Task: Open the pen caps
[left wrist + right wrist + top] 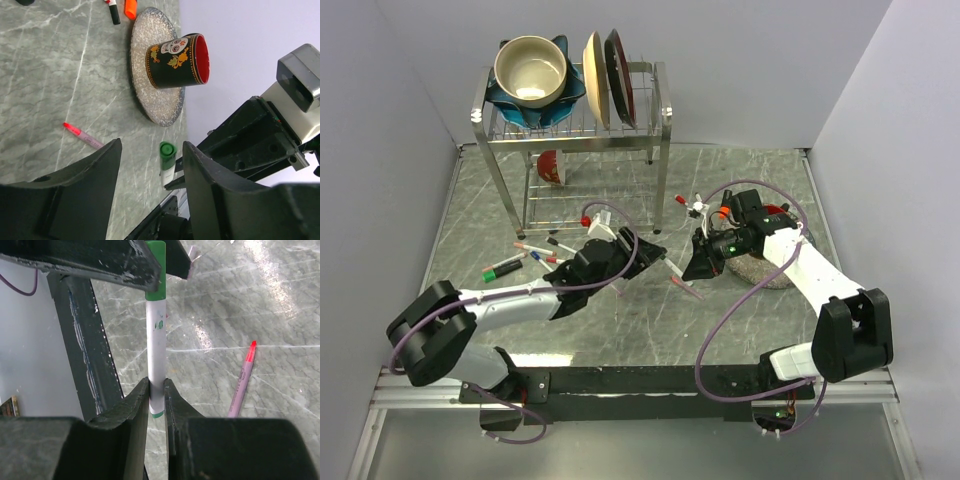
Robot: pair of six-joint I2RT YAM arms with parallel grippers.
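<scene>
My right gripper (156,382) is shut on the lower barrel of a white pen (156,360) and holds it up off the table. The pen's green cap (156,270) points at my left gripper (152,145). The left jaws are open, one on each side of the green cap (168,152), and do not touch it. In the top view the two grippers, left (655,252) and right (695,265), meet at mid-table. A pink pen with a red tip (242,385) lies on the table below them and also shows in the left wrist view (82,136).
Several more pens (525,258) lie at the left, and a few (700,207) behind the right gripper. A black skull mug (177,60) lies on a speckled plate (150,100) at the right. A dish rack (575,125) with bowls and plates stands at the back.
</scene>
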